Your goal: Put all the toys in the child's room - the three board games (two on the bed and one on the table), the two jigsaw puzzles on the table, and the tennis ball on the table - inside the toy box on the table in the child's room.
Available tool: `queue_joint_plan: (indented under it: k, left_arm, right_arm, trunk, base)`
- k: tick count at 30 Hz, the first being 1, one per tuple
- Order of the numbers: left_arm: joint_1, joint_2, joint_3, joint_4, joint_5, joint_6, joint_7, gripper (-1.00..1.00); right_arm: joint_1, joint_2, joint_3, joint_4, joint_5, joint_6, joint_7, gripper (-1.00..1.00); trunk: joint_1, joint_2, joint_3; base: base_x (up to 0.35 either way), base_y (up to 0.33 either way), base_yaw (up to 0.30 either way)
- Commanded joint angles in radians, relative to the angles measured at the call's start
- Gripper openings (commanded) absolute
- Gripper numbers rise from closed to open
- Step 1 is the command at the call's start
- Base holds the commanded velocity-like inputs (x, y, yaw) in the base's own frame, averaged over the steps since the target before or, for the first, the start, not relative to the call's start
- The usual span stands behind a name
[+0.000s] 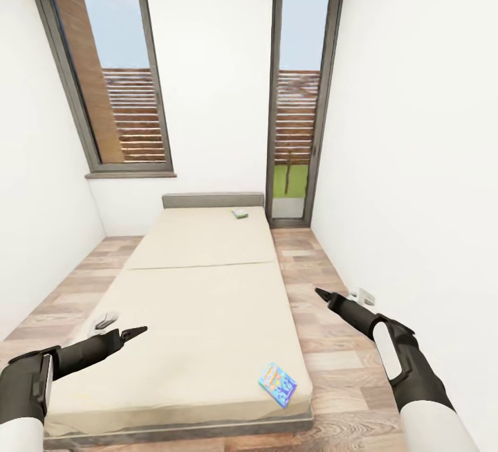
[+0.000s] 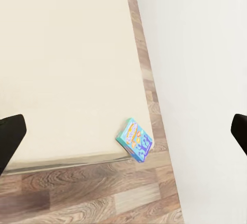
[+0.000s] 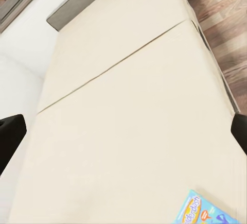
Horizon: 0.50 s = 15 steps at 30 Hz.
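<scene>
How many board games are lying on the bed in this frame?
2. A blue-yellow board game lies at the near right corner of the bed; a white-green board game lies at the far end by the headboard. Nothing on the mattress looks able to hide another.

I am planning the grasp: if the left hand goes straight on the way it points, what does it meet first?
Most likely the bed; its cream mattress lies ahead of the left hand. The blue board game sits off to one side. Depth is uncertain.

- I am noting two tall grey-framed windows (image 1: 111,71) in the white far wall.
- Wood-plank floor (image 1: 332,341) is running alongside.
- A white wall socket (image 1: 364,294) is sitting low.
</scene>
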Motion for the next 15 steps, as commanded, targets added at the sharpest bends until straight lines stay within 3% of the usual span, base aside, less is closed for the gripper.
queue_joint_plan:
  k: [1,6,15]
  left_arm:
    - [-0.002,0.000,0.004,0.000,-0.009,0.008,-0.009,1.00]
    - [-0.002,0.000,0.005,-0.001,-0.004,0.007,-0.013,1.00]
    - [-0.002,0.004,0.013,-0.001,0.002,0.028,-0.019,1.00]
  right_arm:
    - [-0.001,0.000,-0.003,-0.001,-0.004,0.008,0.002,1.00]
    - [-0.001,0.000,-0.003,-0.001,-0.004,0.007,0.003,1.00]
    - [-0.001,0.000,-0.003,-0.001,-0.008,0.008,0.004,1.00]
  trunk:
    - [0.001,-0.002,-0.002]
    - [0.001,-0.002,-0.002]
    - [0.001,-0.002,-0.002]
  base:
    - [0.042,0.279,0.000]
    - [0.016,0.191,0.000]
    - [0.002,0.030,0.000]
